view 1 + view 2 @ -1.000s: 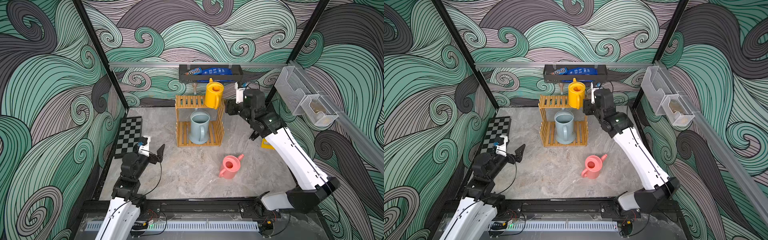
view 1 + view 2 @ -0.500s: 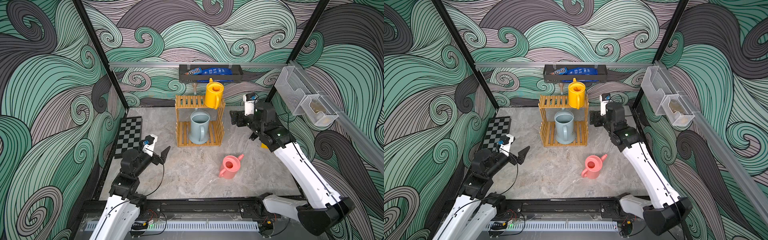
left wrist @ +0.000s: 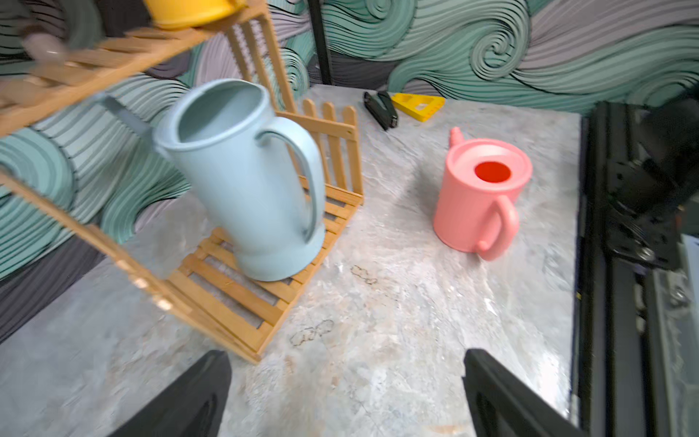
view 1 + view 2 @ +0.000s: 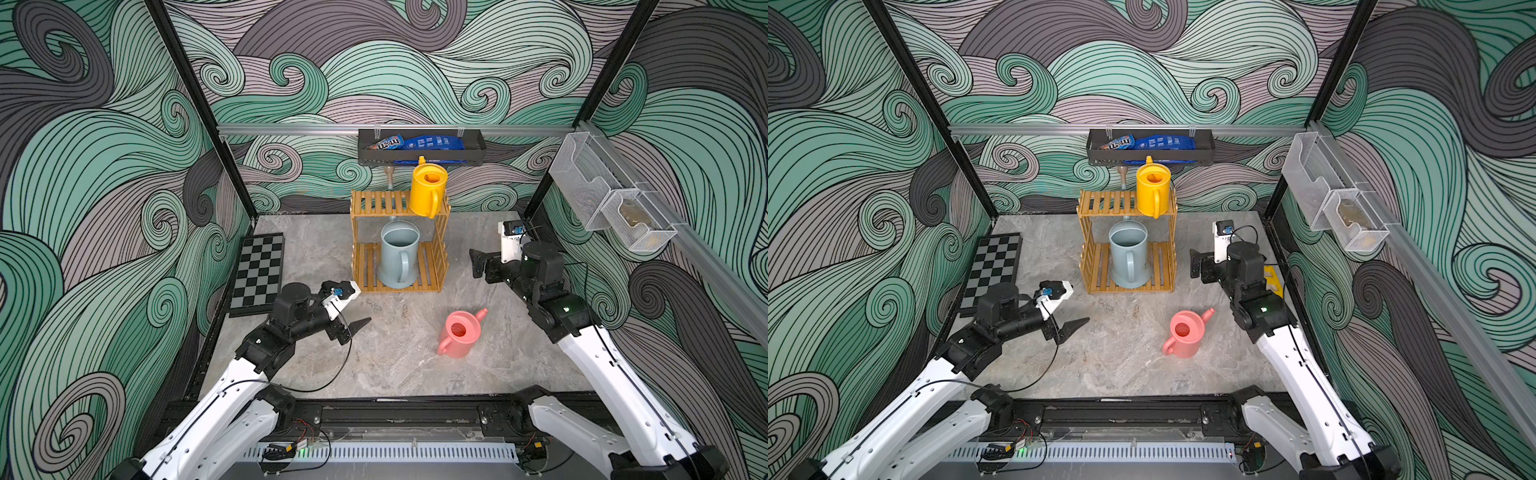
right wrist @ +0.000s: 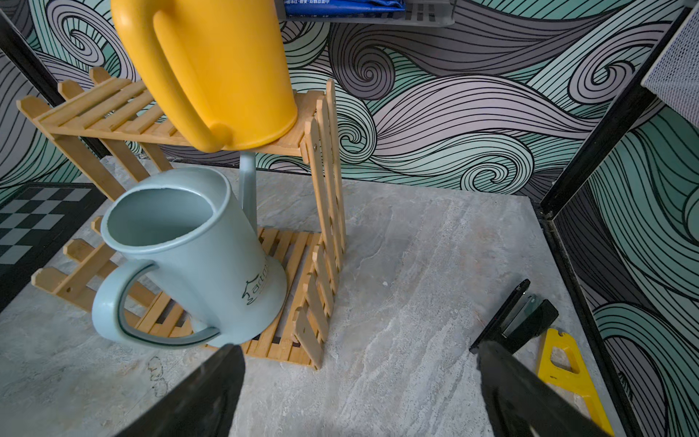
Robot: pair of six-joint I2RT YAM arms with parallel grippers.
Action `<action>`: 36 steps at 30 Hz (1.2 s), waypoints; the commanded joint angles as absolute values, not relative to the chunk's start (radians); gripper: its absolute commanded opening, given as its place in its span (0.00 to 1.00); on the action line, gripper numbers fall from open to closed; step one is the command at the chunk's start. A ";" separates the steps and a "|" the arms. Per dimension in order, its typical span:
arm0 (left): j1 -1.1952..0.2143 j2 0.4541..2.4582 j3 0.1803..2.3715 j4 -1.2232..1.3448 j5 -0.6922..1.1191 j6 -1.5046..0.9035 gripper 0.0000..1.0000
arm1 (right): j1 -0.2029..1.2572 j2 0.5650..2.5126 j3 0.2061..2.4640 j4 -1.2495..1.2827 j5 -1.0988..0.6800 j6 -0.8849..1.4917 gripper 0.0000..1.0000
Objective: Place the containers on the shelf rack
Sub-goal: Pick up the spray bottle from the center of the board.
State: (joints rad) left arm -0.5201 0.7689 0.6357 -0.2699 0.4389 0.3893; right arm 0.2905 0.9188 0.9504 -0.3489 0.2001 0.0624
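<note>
The shelf rack (image 4: 376, 203) stands at the back middle of the floor. A yellow can (image 4: 428, 189) sits on the right end of its top tier, and the large pale blue can (image 4: 398, 253) stands on its lower tier. The pink can (image 4: 459, 334) stands upright on the floor in front of the rack, to the right. My left gripper (image 4: 353, 311) hovers open and empty left of the pink can (image 3: 480, 200). My right gripper (image 4: 476, 264) is open and empty, apart from the rack's right side (image 5: 325, 212).
A chessboard (image 4: 259, 270) lies at the left wall. A black wall tray (image 4: 419, 156) with snack bags hangs above the rack. Wire mesh baskets (image 4: 611, 199) hang on the right wall. A black stapler (image 5: 518, 321) and a yellow tool (image 5: 563, 374) lie near the right wall.
My right gripper opened wider and drew back from the yellow can, down and to the right. My left arm moved to the right, toward the middle.
</note>
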 commanded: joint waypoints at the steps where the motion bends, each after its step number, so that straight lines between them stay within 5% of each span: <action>1: -0.595 0.806 0.699 -0.333 0.505 0.541 0.99 | 0.285 0.856 0.883 -0.268 0.210 0.041 0.99; 16: -0.915 1.023 0.691 -0.232 0.442 0.691 0.99 | 0.284 0.519 0.571 -0.118 0.242 0.001 0.99; 23: -1.001 1.095 0.655 -0.076 0.414 0.582 0.99 | 0.284 0.322 0.449 -0.040 0.304 -0.034 0.99; 36: -1.137 1.260 0.647 0.192 0.201 0.177 0.99 | 0.299 0.280 0.412 0.003 0.336 -0.033 0.99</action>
